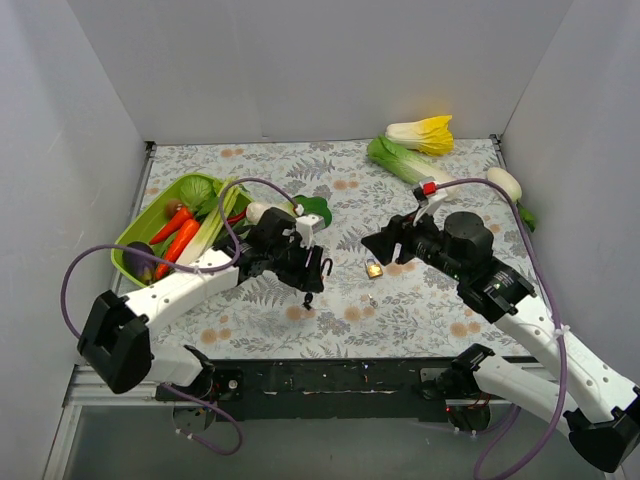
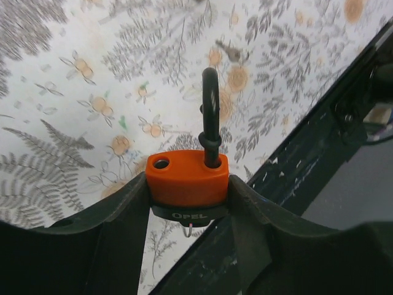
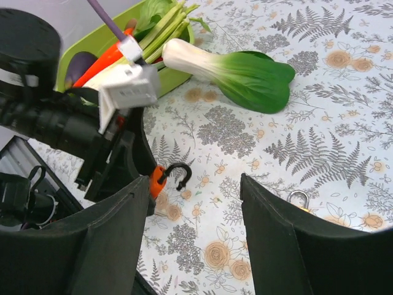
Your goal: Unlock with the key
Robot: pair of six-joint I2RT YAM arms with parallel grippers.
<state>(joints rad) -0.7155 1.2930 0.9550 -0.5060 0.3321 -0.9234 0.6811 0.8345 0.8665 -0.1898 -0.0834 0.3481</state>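
Note:
An orange padlock (image 2: 187, 178) sits squeezed between the fingers of my left gripper (image 2: 187, 184), low over the flowered cloth near the table's front. Its black shackle (image 2: 210, 117) stands swung open, one leg in the body and the other hole empty. A black piece marked OPEL (image 2: 187, 214), apparently the key's head, sits against the lock's underside. My right gripper (image 3: 195, 184) is open and holds nothing. It hangs to the right of the left gripper (image 1: 310, 275), facing the orange padlock (image 3: 158, 180). A small brass padlock (image 1: 374, 268) lies on the cloth under the right gripper (image 1: 385, 243).
A green tray (image 1: 130, 238) of carrots and greens stands at the left. A bok choy (image 1: 305, 210) lies behind the left gripper. A yellow cabbage (image 1: 422, 133), a green leafy stalk (image 1: 400, 160) and a white radish (image 1: 505, 183) lie at the back right. The black front rail (image 2: 307, 153) is close.

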